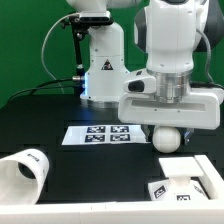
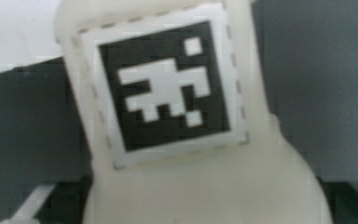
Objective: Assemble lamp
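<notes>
I am opening my claw (image 1: 168, 127) to release the bulb (image 1: 168, 140), its long axis upright; the base (image 1: 186, 180) is sitting on the table (image 1: 40, 120), toward the exterior view's right.

A white lamp part (image 2: 185, 170) looms close, its black-and-white square tag (image 2: 163, 85) slightly tilted, the dark counter (image 2: 16, 120) behind it.

A robotics lab: a white robot arm (image 1: 104, 62) stands behind a black desk (image 1: 40, 118), a green backdrop (image 1: 28, 40) behind, the marker board (image 1: 108, 134) (black square tags) lying flat.
</notes>
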